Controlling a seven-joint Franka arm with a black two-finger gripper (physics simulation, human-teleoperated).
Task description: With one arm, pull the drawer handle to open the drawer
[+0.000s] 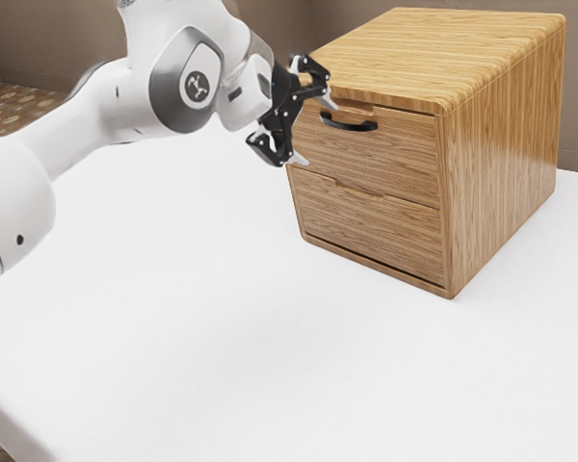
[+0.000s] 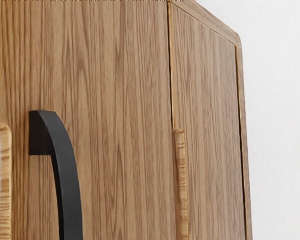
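One black two-finger gripper (image 1: 310, 128) stands wide open beside the curved black drawer handle (image 1: 349, 123). Offset sideways like this, it could close on air and miss.

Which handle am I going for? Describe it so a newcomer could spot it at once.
Find the wooden cabinet on the white table. Its front has two drawers, one above the other. The handle is the curved black bar on the upper drawer; the lower drawer shows none.

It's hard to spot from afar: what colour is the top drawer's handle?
The handle is black; it shows best in the wrist view.
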